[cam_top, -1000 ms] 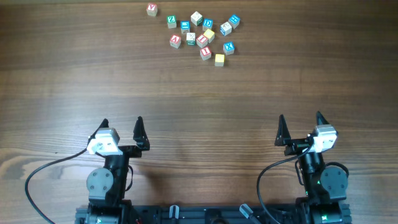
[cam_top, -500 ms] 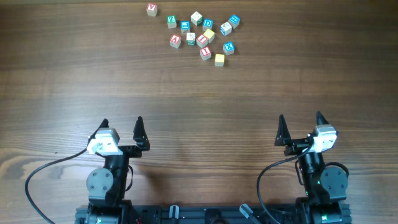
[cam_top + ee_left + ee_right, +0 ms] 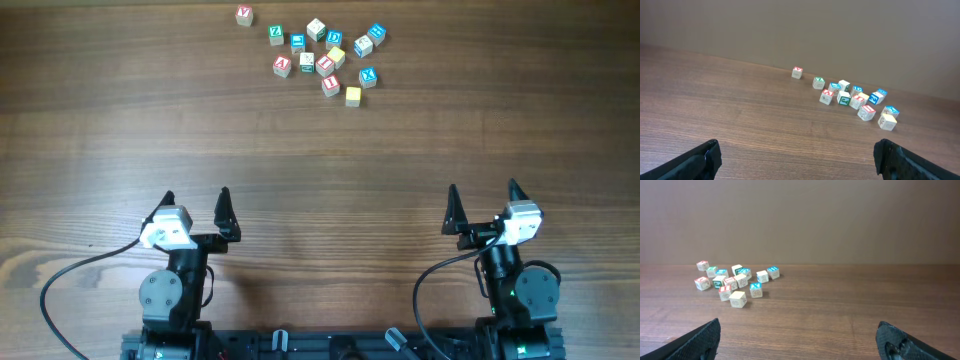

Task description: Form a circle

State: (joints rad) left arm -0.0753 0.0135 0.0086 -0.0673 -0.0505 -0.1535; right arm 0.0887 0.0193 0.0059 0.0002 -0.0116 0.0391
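Observation:
Several tiny wooden letter cubes (image 3: 325,50) lie in a loose scatter at the far middle of the table, with no circle among them. One red-lettered cube (image 3: 244,15) sits apart at the far left, and a yellow cube (image 3: 353,96) is nearest to me. The scatter of cubes (image 3: 855,97) shows far ahead in the left wrist view. The same cubes (image 3: 735,277) show at the far left in the right wrist view. My left gripper (image 3: 195,196) and right gripper (image 3: 482,189) stand open and empty near the front edge, far from the cubes.
Bare wooden tabletop (image 3: 330,150) stretches between the grippers and the cubes. A plain wall (image 3: 840,220) rises behind the table's far edge. A black cable (image 3: 70,280) curves by the left arm's base.

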